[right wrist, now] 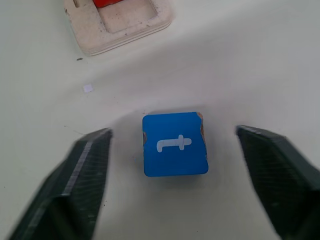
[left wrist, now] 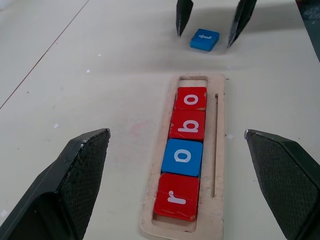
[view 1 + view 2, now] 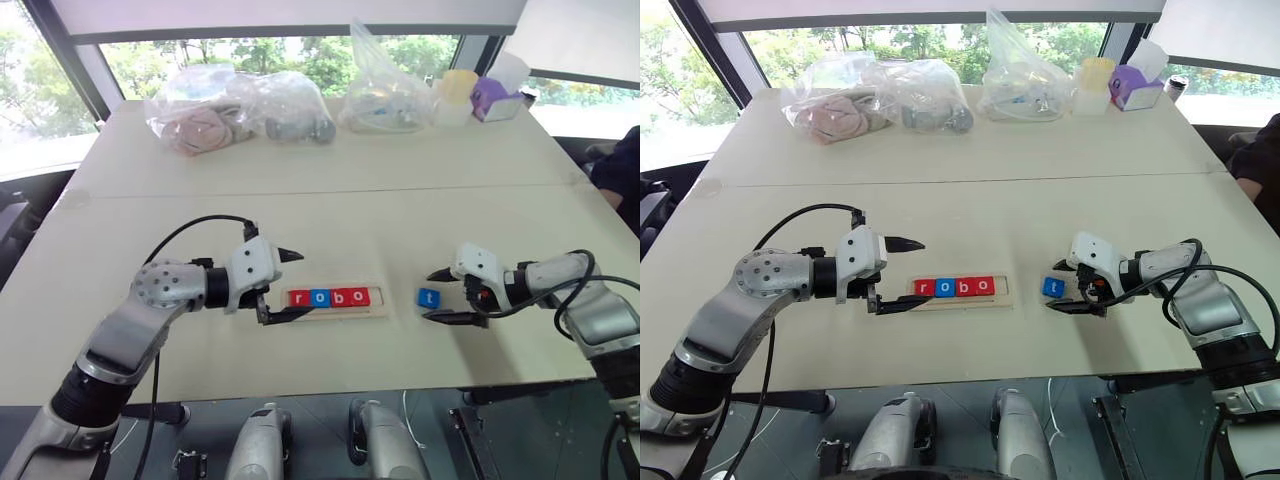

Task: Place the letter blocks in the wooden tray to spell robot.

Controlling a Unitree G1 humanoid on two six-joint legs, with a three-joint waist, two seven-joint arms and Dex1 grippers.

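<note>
Now the right gripper [image 3: 436,295] is straddling the blue t block [image 1: 174,143], fingers spread, neither touching it. It is lying on the table [image 3: 320,200], just right of the tray [image 3: 335,311] holding r, o, b, o. Left gripper [image 3: 285,285] is hovering spread at the tray's left end.

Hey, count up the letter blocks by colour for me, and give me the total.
Red letter blocks: 3, the r, the b and the second o, all in the wooden tray.
Blue letter blocks: 2, the first o in the tray and the t on the table between the right gripper fingers.
Total: 5
</note>
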